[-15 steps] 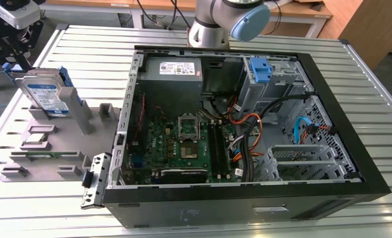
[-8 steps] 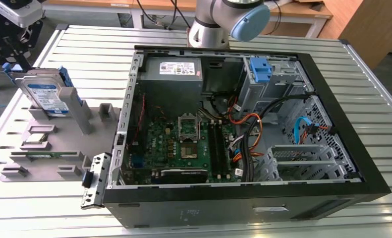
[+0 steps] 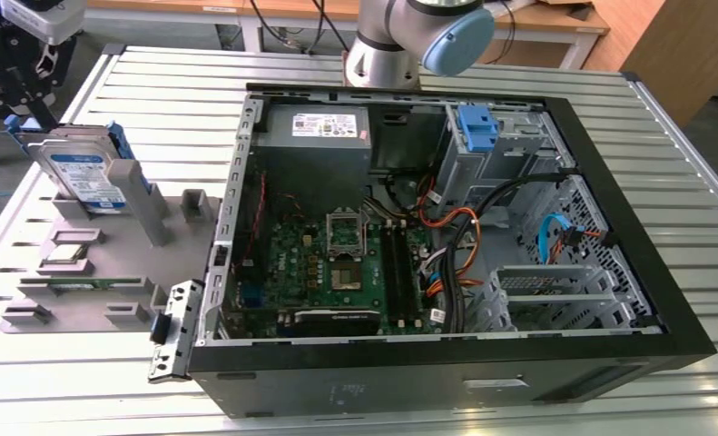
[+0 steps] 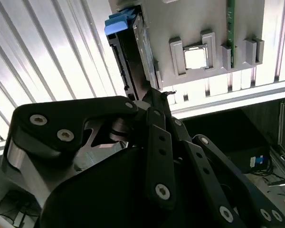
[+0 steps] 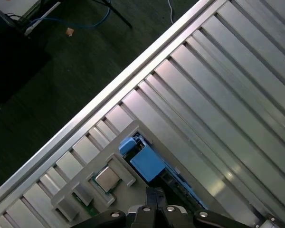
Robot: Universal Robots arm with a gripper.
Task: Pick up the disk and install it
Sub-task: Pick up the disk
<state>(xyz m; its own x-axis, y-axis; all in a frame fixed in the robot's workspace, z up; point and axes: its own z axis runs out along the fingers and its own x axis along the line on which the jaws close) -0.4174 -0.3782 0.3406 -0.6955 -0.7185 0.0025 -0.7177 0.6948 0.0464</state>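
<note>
While standing on edge, disk (image 3: 86, 173): sitting upright in a slot of the grey holder (image 3: 152, 218), at the exterior view's left, well apart from the computer case (image 3: 456, 386); facing the exterior camera with its white-and-blue label.
Blue rails (image 3: 119, 143): running along the disk's sides; appearing as a blue end in both wrist views.
Claw (image 3: 29, 104): hanging just above and beyond the disk's far top corner in the exterior view; reaching close to the disk's dark edge in the second wrist view; touching it or not, cannot tell; shut on nothing.
Holder: lying on the slatted metal table (image 3: 177, 91), left of the case; also carrying a processor chip (image 3: 71, 250) and a memory stick (image 3: 93, 286), both toward the near edge of the exterior view from the disk.
Case: lying on its side with the panel off, taking up the middle and right of the table.
Inside the case: grey power-supply box (image 3: 322, 127) sitting in the far left corner; blue bracket (image 3: 474, 127) sitting to its right in the far drive cage; green mainboard (image 3: 334, 263) lying nearer, with cables (image 3: 449, 227) in orange and blue trailing at its right.
Arm base (image 3: 389, 50): standing on the table just beyond the case's far wall.
</note>
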